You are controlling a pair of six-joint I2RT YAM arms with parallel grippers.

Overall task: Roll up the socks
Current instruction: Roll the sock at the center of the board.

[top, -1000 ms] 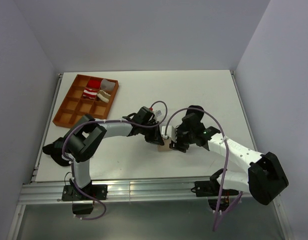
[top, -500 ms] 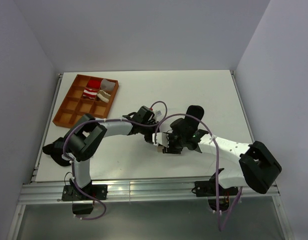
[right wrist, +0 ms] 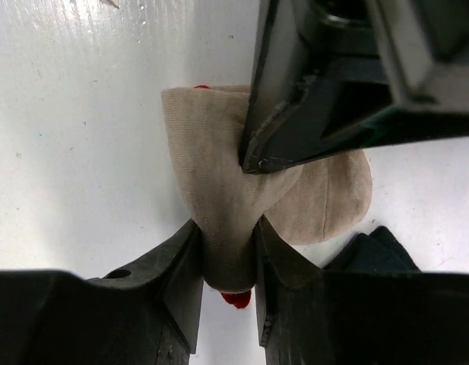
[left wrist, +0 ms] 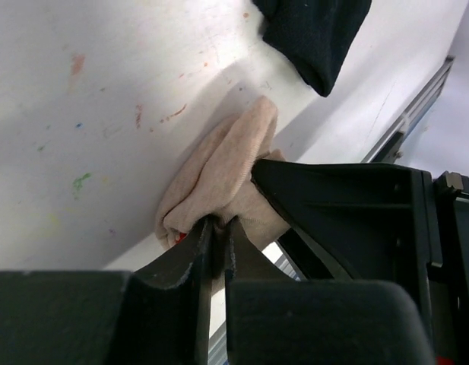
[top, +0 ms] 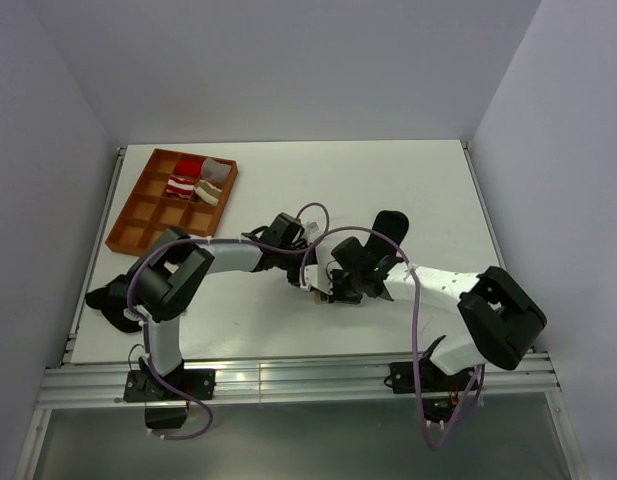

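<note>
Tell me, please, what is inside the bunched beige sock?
Only a bit of red fabric peeks from the beige sock; its folds cover whatever else is inside.

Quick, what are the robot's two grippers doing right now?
The left gripper is closed, pinching the beige sock.
The right gripper is closed on the same beige sock.

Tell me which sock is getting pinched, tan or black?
The tan sock; the left end effector and right end effector both clamp it. The black sock lies ungripped beside it.
</note>
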